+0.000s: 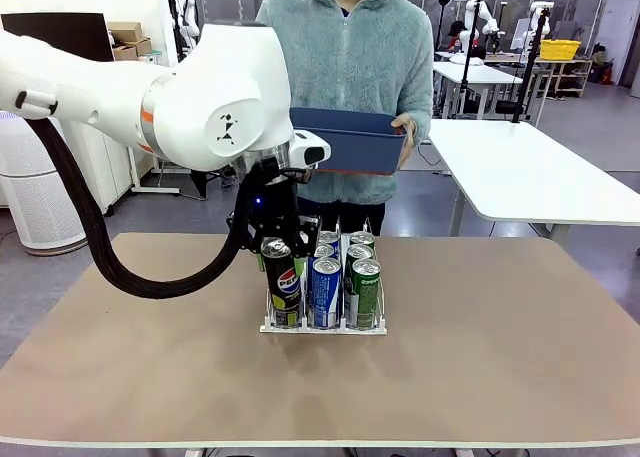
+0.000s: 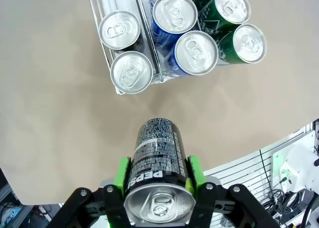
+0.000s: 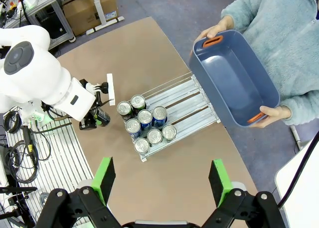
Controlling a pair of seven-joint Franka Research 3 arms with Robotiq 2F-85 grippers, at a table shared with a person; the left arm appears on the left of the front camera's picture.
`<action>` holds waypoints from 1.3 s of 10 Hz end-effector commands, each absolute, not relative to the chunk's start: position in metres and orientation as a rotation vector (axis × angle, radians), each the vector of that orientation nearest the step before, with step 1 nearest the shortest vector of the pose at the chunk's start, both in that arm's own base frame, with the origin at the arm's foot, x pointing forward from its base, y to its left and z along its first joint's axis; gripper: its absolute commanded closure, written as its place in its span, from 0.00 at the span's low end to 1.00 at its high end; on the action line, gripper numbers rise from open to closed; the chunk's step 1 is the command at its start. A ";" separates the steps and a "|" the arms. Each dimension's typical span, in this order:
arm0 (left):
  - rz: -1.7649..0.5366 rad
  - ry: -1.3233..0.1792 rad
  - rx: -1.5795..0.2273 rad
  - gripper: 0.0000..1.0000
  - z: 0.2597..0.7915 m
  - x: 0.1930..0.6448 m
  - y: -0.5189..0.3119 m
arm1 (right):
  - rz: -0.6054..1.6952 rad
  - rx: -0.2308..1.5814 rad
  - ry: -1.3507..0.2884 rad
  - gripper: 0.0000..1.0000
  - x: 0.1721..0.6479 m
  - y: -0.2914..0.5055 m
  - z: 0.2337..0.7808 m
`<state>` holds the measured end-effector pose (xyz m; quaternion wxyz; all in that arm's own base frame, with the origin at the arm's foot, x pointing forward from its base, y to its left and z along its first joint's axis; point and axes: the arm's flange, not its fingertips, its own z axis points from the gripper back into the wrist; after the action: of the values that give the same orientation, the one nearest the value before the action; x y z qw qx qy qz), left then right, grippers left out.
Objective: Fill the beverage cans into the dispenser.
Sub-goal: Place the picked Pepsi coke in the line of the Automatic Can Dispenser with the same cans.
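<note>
The left gripper (image 2: pixel 158 180) has its jaws clenched on a black Pepsi can (image 2: pixel 156 160), green pads pressed to both sides, the can held above the bare surface (image 2: pixel 60 113) just short of the dispenser's front. The dispenser (image 3: pixel 192 106) holds eight cans at its front end — two black, three blue (image 2: pixel 174 13), three green (image 2: pixel 238 38). The right gripper (image 3: pixel 162 175) hangs high above the surface, jaws released and spread wide. At the far side a person holds a blue bin (image 3: pixel 234 78) in both hands.
</note>
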<state>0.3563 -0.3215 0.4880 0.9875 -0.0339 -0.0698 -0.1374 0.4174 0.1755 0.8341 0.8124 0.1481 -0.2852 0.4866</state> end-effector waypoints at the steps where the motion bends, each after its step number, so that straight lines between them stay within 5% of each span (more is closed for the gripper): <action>1: -0.267 -0.163 -0.024 0.42 0.467 0.360 -0.322 | 1.038 0.317 -0.608 0.00 0.417 0.176 0.834; 13: -0.345 -0.185 0.056 0.42 0.434 0.380 -0.320 | 1.038 0.317 -0.608 0.00 0.417 0.176 0.834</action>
<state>0.3715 -0.3172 0.4369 0.9809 0.0240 -0.0742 -0.1783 0.4174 0.1755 0.8341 0.8124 0.1481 -0.2853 0.4866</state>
